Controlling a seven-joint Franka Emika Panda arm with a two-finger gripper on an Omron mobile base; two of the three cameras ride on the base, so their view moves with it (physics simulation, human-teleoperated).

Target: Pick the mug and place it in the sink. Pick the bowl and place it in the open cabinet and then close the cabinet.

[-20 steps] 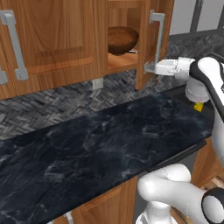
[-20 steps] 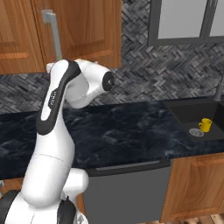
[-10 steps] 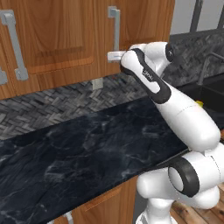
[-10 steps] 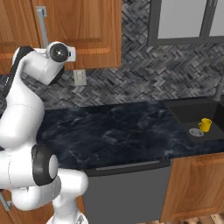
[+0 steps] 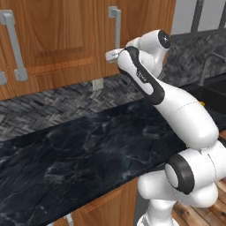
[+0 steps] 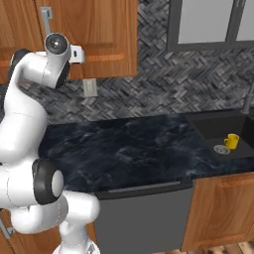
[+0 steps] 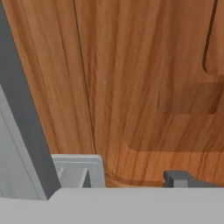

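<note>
Right base view: one yellow mug (image 6: 231, 141) is seen upright in the black sink (image 6: 208, 130), handle turned left, beside one round drain (image 6: 221, 148). One closed wooden cabinet (image 5: 70, 39) is faced by the pincer (image 5: 111, 55), jaws spread and empty, just below the vertical bar handle (image 5: 115, 24). Woodgrain is shown close in the hand view.

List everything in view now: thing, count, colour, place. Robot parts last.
mug: 1, bright yellow, upright in the sink basin beside a round drain.
sink: 1, matte black, set in the counter's right end.
cabinets: several, warm brown wood, on the wall and under the counter, doors shut, grey bar handles.
counter: 1, black marbled, below the wall cabinets.
outlet: 1, grey, on the herringbone backsplash.
glass-panel units: grey-framed, upper right.
gripper: 1, white, open, against the cabinet door by the handle.
</note>
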